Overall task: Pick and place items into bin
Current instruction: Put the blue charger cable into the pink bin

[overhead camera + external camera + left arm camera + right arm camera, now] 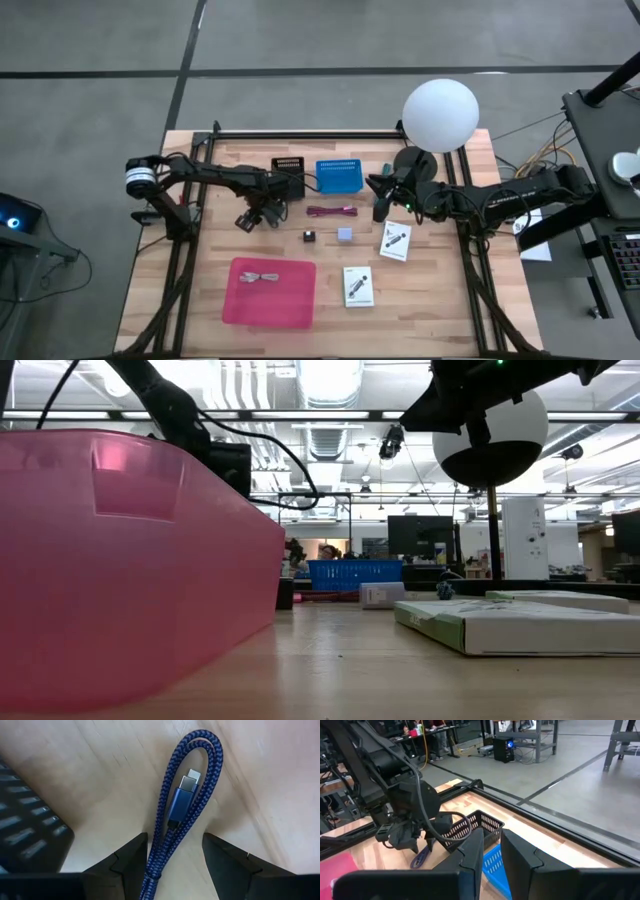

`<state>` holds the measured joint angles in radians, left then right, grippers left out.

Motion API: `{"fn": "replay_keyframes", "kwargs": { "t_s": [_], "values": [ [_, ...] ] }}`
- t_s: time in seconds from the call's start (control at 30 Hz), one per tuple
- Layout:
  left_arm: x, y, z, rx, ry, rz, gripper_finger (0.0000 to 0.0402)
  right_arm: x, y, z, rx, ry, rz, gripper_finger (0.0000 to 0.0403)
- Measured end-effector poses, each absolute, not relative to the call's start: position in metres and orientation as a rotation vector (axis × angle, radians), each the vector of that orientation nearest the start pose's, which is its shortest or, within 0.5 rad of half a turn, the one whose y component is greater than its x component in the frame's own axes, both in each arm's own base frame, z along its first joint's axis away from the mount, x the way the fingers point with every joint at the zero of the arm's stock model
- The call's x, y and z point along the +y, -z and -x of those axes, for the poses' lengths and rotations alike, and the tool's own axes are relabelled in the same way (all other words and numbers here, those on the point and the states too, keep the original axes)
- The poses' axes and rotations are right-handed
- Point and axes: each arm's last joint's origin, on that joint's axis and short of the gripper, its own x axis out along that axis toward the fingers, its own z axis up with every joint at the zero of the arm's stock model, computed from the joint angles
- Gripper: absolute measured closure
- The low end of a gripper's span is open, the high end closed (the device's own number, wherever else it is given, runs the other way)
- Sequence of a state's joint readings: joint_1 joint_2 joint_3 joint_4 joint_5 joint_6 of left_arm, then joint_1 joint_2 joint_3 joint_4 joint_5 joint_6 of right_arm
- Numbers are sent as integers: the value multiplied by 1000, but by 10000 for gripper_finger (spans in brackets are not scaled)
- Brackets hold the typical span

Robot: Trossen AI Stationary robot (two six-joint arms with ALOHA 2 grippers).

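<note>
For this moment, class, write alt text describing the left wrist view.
A looped blue braided cable with a metal plug lies on the pale wooden table, running down between the open dark fingers of the left gripper. A black slotted basket sits at one edge.

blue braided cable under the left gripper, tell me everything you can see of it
The blue braided cable has a woven dark-blue sheath and a metallic blue plug with a silver tip. It is folded into a loop, the plug lying inside the bend, flat on the wooden table. Its strands run down between the open fingers of the left gripper; whether they touch it cannot be told.
</note>
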<state>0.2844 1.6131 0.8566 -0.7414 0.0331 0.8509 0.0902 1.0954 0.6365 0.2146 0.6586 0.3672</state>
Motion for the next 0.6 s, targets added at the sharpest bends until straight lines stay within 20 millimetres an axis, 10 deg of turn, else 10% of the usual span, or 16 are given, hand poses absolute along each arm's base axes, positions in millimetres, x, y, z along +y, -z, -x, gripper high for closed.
{"fn": "replay_keyframes", "kwargs": {
  "t_s": [0.6],
  "values": [
    [73,-145,-248,1445,418,-445,226,3,-261,-234,128,599,-260,346]
  ]
}}
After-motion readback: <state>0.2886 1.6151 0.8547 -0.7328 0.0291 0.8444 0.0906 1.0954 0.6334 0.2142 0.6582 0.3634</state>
